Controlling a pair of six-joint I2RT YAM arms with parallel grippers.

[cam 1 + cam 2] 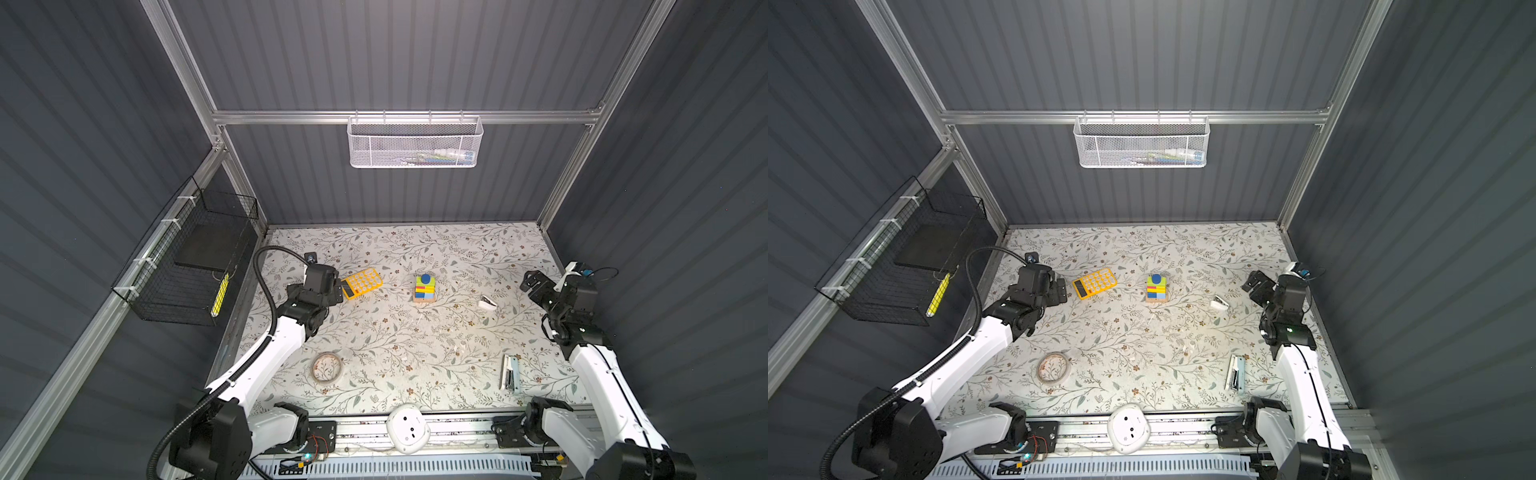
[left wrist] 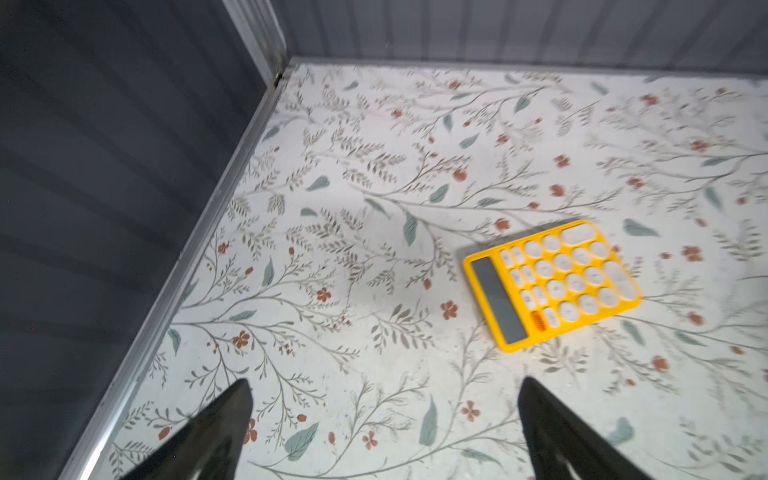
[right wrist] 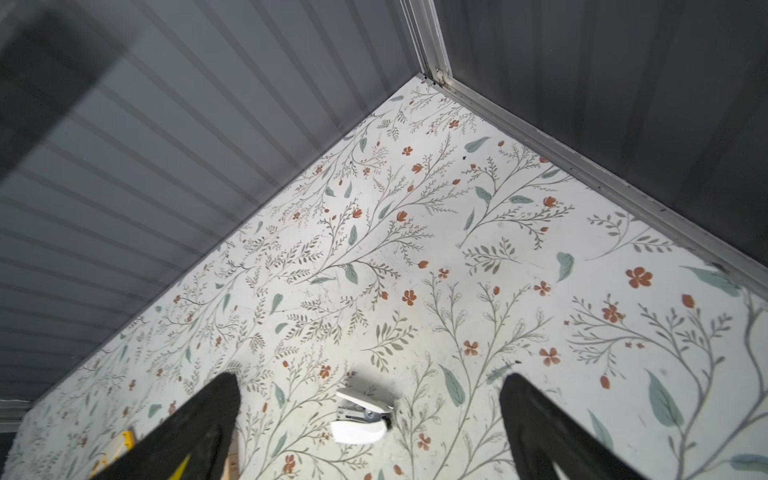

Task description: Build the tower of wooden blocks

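Left fingers [image 2: 216,436] and right fingers [image 3: 540,428] spread empty near opposite table [image 1: 415,345] edges, tower [image 1: 424,287] between.

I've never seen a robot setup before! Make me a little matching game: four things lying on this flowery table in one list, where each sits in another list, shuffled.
Things:
1. yellow calculator with white keys
2. clear tape roll
3. colourful wood block tower
4. white stapler

Places (front = the robot's side):
A. front right of the floral table
B. middle, toward the back
C. beside the open left gripper
D. front left

Pairs: 1-C; 2-D; 3-B; 4-A
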